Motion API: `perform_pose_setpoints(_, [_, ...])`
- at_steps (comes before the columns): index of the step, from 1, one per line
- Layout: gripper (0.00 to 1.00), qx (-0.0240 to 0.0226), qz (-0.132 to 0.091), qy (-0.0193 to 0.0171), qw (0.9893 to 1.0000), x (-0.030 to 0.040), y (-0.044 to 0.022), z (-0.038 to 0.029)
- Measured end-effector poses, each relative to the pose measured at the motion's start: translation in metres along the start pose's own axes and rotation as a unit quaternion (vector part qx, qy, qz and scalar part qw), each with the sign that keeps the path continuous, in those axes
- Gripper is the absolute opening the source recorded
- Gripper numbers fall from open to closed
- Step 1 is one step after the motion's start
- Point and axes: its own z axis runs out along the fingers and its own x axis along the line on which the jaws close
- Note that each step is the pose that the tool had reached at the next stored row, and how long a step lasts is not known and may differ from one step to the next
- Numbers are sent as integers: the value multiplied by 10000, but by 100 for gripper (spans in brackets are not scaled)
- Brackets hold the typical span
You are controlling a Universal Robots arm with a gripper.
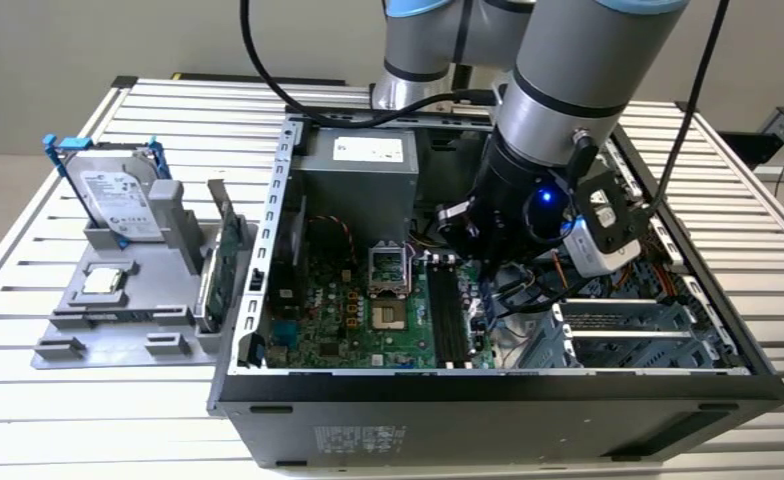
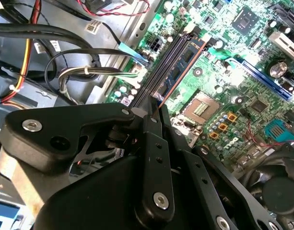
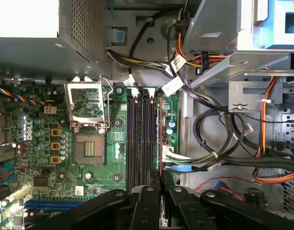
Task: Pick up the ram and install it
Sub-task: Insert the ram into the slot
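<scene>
Arm reaching down into case [image 1: 499,385], pincer [image 3: 162,184] clamped on ram [image 2: 178,72] at slots

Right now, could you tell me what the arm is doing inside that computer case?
The robot arm's black gripper is down inside the open grey computer case, over the green motherboard. It is shut on the ram, a thin dark circuit-board stick, which is held near the black memory slots beside the empty processor socket. Whether it is seated cannot be told.
</scene>
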Motion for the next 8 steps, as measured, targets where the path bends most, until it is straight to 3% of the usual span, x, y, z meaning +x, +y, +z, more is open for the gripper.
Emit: perform_pose_setpoints(8, [0,-1,0,13,10000,1,0,5])
